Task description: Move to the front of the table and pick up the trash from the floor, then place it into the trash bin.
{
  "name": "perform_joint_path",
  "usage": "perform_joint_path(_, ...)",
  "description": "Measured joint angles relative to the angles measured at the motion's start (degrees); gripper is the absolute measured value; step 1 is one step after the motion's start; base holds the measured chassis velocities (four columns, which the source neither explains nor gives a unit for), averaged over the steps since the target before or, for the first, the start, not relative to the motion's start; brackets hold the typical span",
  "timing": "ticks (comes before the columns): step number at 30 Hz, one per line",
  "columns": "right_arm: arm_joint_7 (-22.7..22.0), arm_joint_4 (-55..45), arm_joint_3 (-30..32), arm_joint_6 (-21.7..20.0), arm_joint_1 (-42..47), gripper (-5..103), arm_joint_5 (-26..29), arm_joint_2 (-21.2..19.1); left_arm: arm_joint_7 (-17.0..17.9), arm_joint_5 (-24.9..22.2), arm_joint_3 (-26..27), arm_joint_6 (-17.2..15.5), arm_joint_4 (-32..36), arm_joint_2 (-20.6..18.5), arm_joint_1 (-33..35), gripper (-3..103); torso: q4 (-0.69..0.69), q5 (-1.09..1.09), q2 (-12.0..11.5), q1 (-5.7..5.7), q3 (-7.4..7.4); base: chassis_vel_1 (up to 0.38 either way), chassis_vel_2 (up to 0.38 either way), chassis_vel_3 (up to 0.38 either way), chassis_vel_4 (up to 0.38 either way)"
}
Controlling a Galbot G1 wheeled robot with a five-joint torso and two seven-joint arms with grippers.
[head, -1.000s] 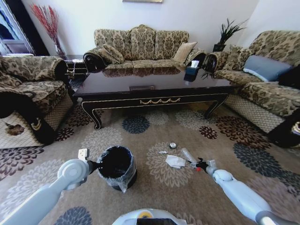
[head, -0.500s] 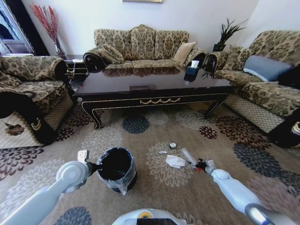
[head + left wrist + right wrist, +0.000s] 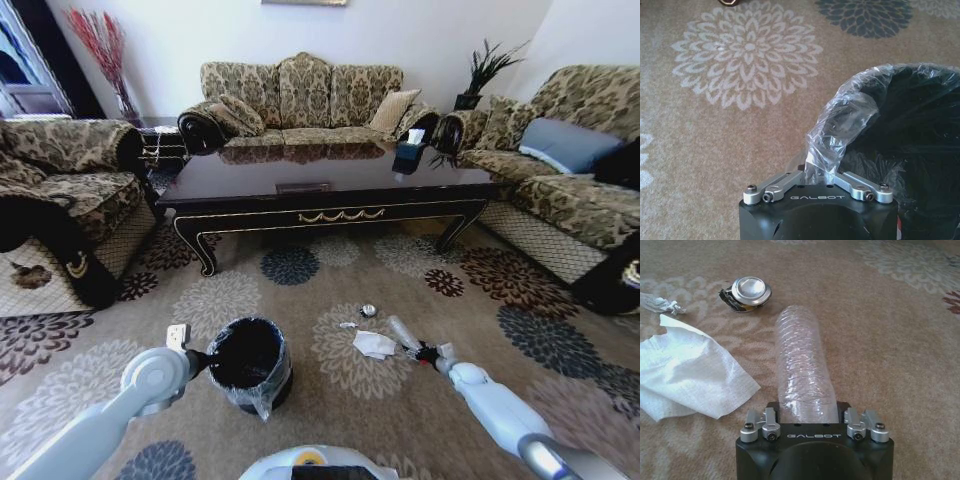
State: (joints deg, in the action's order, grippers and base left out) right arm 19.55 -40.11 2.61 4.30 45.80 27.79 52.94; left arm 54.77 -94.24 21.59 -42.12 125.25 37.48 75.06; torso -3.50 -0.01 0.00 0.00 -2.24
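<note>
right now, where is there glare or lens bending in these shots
Head view: the glossy table top mirrors the sofa, and the room edges bow outward like a wide lens. Left wrist view: the bin liner catches bright highlights by the left gripper. Right wrist view: the crushed can and clear bottle shine.

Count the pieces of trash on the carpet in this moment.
4: a plastic bottle at the right gripper, a white tissue beside it, a crushed can beyond, and a small scrap near the tissue. None looks hidden.
</note>
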Motion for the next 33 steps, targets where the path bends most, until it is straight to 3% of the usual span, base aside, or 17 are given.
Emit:
perform_joint_path(2, 0.0, -0.3, 0.1, 0.0, 0.3, 58, 0.0, -0.1, 0.0, 0.0, 0.0, 0.0, 0.1, 0.0, -0.1, 0, 0.0, 0.0, 0.0, 0.0, 0.0, 0.0, 0.0, 0.0, 0.0)
perform_joint_path(3, -0.1, -1.1, 0.4, 0.0, 0.9, 47, 0.0, -0.3, -0.1, -0.1, 0.0, 0.0, 0.1, 0.0, -0.3, 0, 0.0, 0.01, 0.0, 0.0, 0.0, 0.0, 0.0, 0.0, 0.0)
perform_joint_path(4, -0.2, -1.6, 0.6, 0.0, 1.3, 47, 0.0, -0.5, -0.1, -0.1, 0.0, 0.0, 0.1, 0.1, -0.4, 0, -0.01, 0.01, 0.0, 0.0, 0.0, 0.0, 0.0, 0.0, 0.0)
perform_joint_path(5, -0.3, -2.2, 0.7, 0.0, 1.8, 40, 0.1, -0.7, -0.2, -0.1, 0.0, 0.0, 0.1, 0.2, -0.5, 0, 0.0, 0.01, 0.0, 0.0, 0.0, 0.0, 0.0, 0.0, 0.0)
perform_joint_path(8, -0.4, -3.3, 1.2, 0.0, 2.7, 40, 0.1, -1.0, -0.2, 0.0, -0.2, 0.0, 0.1, 0.6, -0.6, 0, -0.01, 0.02, 0.0, 0.0, 0.0, 0.0, 0.0, 0.0, 0.0)
perform_joint_path(9, -0.4, -4.1, 1.8, 0.0, 3.3, 34, 0.1, -1.3, -0.2, 0.1, -0.5, 0.0, 0.0, 0.7, -0.8, 0, -0.01, 0.02, 0.0, 0.0, 0.0, 0.0, 0.0, 0.0, 0.0)
perform_joint_path(11, -0.4, -5.1, 2.2, -0.1, 3.9, 34, 0.2, -1.6, -0.2, 0.2, -1.1, 0.0, -0.1, 0.8, -1.0, 0, 0.0, 0.0, 0.0, 0.0, 0.0, 0.0, 0.0, 0.0, 0.0)
perform_joint_path(12, -0.6, -6.9, 3.0, -0.1, 4.9, 28, 0.7, -2.1, -0.2, 0.4, -2.1, 0.0, -0.5, 0.8, -2.0, 0, 0.0, 0.03, 0.0, 0.0, 0.0, 0.0, 0.0, 0.0, 0.0)
perform_joint_path(18, -1.6, -14.0, 5.5, -1.0, 8.4, 27, 2.8, -3.8, -0.5, 0.4, -5.9, 0.0, -1.9, 1.0, -6.0, 0, 0.0, 0.03, 0.0, 0.0, 0.0, 0.0, 0.0, 0.0, 0.0)
perform_joint_path(22, -3.3, -27.4, 11.4, -2.7, 14.1, 27, 6.7, -6.9, -0.3, -0.5, -16.3, 0.0, -5.9, 2.9, -16.7, 0, -0.01, 0.01, 0.0, 0.0, 0.0, 0.0, 0.0, 0.0, 0.0)
perform_joint_path(24, -3.5, -29.3, 12.2, -2.9, 15.0, 27, 7.2, -7.3, -0.1, -0.5, -17.8, 0.0, -6.6, 3.3, -18.3, 0, 0.0, 0.02, 0.0, 0.0, 0.0, 0.0, 0.0, 0.0, 0.0)
perform_joint_path(33, -6.7, -56.2, 26.1, -6.0, 29.6, 27, 13.7, -8.8, 3.8, -3.1, -37.0, 0.0, -16.9, 13.0, -39.3, 0, -0.02, 0.01, 0.0, 0.0, 0.0, 0.0, 0.0, 0.0, 0.0)
